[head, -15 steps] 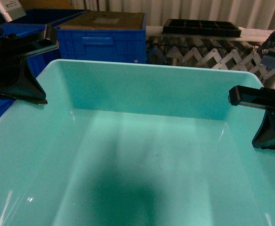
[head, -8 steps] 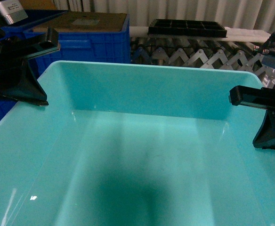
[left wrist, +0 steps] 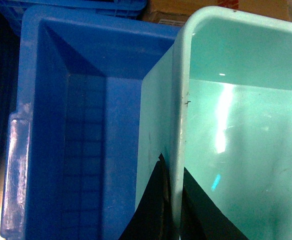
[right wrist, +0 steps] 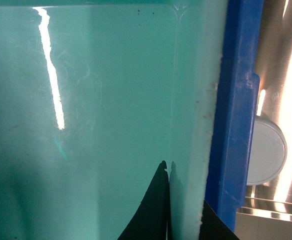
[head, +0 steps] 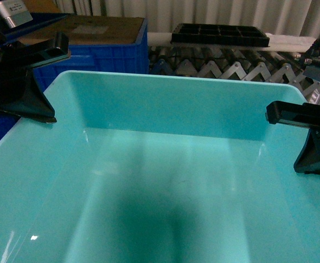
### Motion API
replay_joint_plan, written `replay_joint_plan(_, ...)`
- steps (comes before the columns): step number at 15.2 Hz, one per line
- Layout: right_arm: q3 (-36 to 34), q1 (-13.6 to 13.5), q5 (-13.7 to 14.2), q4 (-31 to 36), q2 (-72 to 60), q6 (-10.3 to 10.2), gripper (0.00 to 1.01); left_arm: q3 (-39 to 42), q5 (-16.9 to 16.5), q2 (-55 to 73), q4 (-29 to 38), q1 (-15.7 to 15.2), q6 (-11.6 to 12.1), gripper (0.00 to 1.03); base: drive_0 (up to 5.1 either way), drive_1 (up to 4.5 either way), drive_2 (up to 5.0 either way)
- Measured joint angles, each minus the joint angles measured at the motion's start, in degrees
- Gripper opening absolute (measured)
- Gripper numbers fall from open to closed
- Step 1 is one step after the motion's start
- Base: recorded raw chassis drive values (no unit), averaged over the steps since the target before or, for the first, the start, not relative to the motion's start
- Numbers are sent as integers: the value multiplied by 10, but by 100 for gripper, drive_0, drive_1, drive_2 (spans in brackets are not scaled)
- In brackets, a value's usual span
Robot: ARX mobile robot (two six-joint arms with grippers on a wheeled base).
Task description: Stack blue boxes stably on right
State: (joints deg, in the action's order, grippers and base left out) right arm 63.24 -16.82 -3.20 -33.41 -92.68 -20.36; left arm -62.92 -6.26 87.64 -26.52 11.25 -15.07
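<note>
The turquoise tub (head: 165, 181) is held between both arms, carried but not yet set down; stacking is judged unfinished. The left gripper (left wrist: 172, 200) is clamped over the tub's left rim, with a royal-blue crate (left wrist: 61, 150) just outside it. The right gripper (right wrist: 183, 210) pinches the right rim, a blue crate edge (right wrist: 236, 115) just beyond.

Outside the left fingers (left wrist: 156, 210) an open blue crate (left wrist: 61, 150) gives room; a blue rim (right wrist: 236, 110) crowds the right fingers (right wrist: 153, 210).
</note>
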Motion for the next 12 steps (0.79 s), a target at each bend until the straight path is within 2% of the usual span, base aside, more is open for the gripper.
replay_joint_plan(5,0,0,0,1,2,0,2,0,0,0,0,0,0,2,0,0,0)
replay_joint_plan(7,0,-5,-1,21,-5,0,2,0,4,2,-3,-8,2,2,0,0,0)
replay_joint_plan(8,0,-13,-13,26,-21,-2,2,-6,8,23,-4,-18,15,2,0,0,0)
replay_joint_plan(12,0,-15,-23,54,-75,-8,2,-19,-4,82,13,-24,48,2,0,0,0)
